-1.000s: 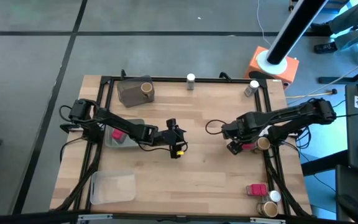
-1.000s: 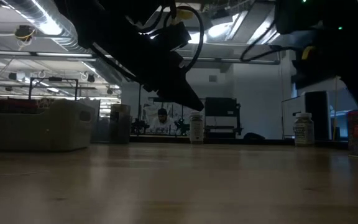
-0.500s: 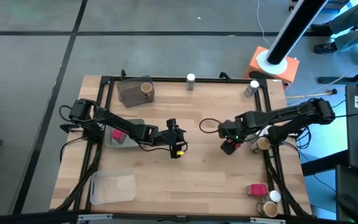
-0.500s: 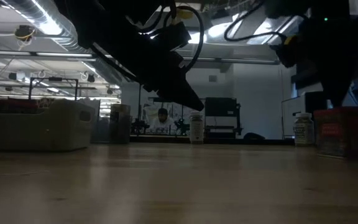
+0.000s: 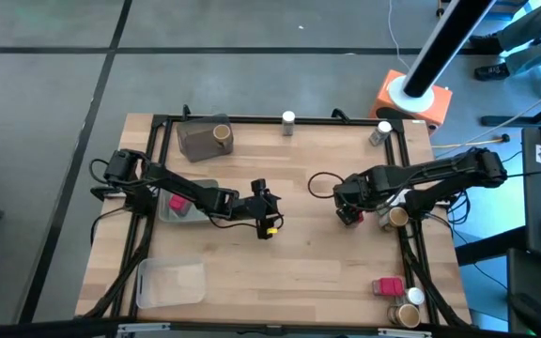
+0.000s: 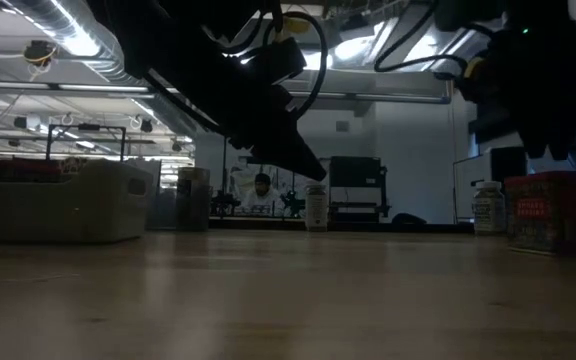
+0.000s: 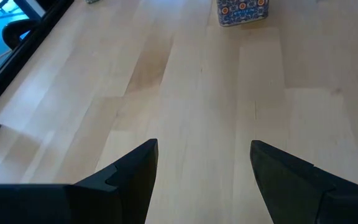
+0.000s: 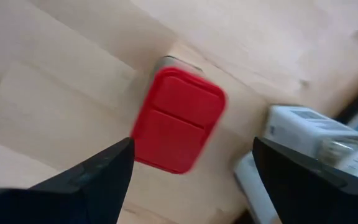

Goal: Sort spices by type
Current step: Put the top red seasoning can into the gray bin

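A wooden bench (image 5: pixel 308 272) seen from above, with two dark robot arms reaching inward. The right gripper (image 5: pixel 348 212) hangs over a red-lidded spice packet (image 8: pixel 178 119) near the bench's right side, fingers spread wide and holding nothing; a tan-topped jar (image 5: pixel 397 217) stands just beside it. The left gripper (image 5: pixel 269 223) hovers near the bench's middle, fingers also apart and empty. On the left side, a grey tray (image 5: pixel 169 215) holds another pink-red packet (image 5: pixel 177 203). A darker tray (image 5: pixel 193 141) at the back left holds a tan-topped jar (image 5: pixel 221 133). Two white-capped jars (image 5: pixel 288 122) (image 5: pixel 380 132) stand along the back edge. At the front right corner sit a packet (image 5: pixel 387 285), a white-capped jar (image 5: pixel 415 297) and a tan-topped jar (image 5: pixel 407 314) close together. A clear tray (image 5: pixel 170 282) sits at front left.
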Tool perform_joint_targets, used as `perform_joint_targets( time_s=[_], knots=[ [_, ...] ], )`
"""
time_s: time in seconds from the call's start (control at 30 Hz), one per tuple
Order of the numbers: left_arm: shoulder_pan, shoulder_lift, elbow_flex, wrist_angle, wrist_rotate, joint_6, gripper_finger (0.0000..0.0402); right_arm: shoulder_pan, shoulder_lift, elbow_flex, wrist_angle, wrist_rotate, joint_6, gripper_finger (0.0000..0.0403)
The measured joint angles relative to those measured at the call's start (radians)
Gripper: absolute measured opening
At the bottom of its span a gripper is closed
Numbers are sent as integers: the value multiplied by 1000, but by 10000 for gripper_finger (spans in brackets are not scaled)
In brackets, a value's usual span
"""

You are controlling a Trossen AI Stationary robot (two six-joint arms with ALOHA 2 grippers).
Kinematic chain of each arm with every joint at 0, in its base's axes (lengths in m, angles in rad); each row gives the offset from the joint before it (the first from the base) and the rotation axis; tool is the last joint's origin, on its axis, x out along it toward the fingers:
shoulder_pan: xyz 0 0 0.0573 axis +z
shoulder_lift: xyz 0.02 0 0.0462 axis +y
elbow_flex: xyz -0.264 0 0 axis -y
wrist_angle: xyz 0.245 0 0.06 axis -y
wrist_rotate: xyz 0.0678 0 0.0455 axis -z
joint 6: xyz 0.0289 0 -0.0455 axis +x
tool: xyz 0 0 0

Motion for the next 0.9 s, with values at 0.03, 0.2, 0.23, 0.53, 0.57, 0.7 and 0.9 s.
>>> perform_joint_targets(
  time_s=[0.03, 0.2, 0.23, 0.53, 0.57, 0.7, 0.9],
  knots=[
    [0, 0, 0, 0, 0, 0, 239, 0, 0, -10, 22, -1, 0, 326],
    [0, 0, 0, 0, 0, 0, 239, 0, 0, -44, 91, -6, 5, 326],
    [0, 0, 0, 0, 0, 0, 239, 0, 0, -51, 95, -7, 10, 326],
    [0, 0, 0, 0, 0, 0, 239, 0, 0, -114, 180, -8, 22, 326],
    [0, 0, 0, 0, 0, 0, 239, 0, 0, -117, 191, -8, 18, 326],
    [0, 0, 0, 0, 0, 0, 239, 0, 0, -119, 196, -9, -5, 324],
    [0, 0, 0, 1, 0, 0, 239, 0, 0, -119, 202, -8, -42, 268]
  ],
)
